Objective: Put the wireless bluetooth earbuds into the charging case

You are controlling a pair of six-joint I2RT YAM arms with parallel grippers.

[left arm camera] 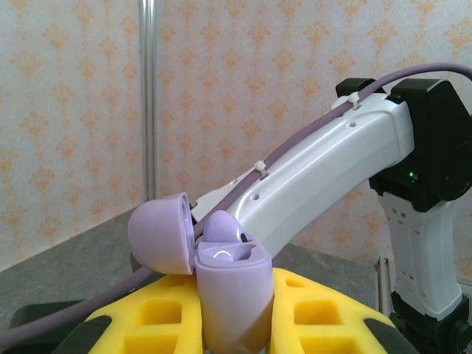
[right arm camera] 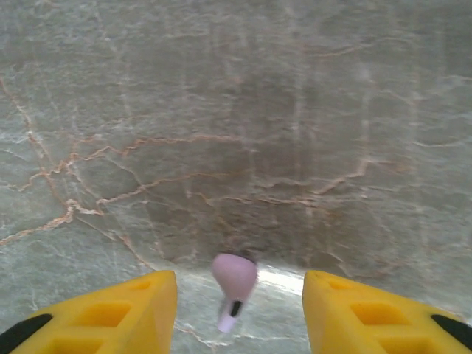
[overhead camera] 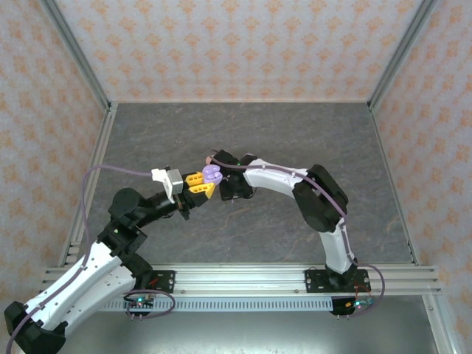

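My left gripper [left arm camera: 233, 310] is shut on a purple charging case [left arm camera: 230, 287], held upright between its yellow fingers [left arm camera: 324, 317]. The case's lid [left arm camera: 161, 233] hangs open to the left, and one purple earbud [left arm camera: 220, 224] sits in the case. From above, the case [overhead camera: 212, 174] is at the table's middle, at the left gripper's fingertips. My right gripper [right arm camera: 240, 299] is open just over the table. A second purple earbud [right arm camera: 234, 282] lies on the table between its yellow fingers [right arm camera: 125, 310], with a gap on each side.
The right arm [overhead camera: 276, 181] curves in from the right and ends close beside the held case; its white link [left arm camera: 332, 169] fills the space behind the case. The grey marble table [overhead camera: 295, 133] is walled by patterned panels and metal posts [overhead camera: 77, 55].
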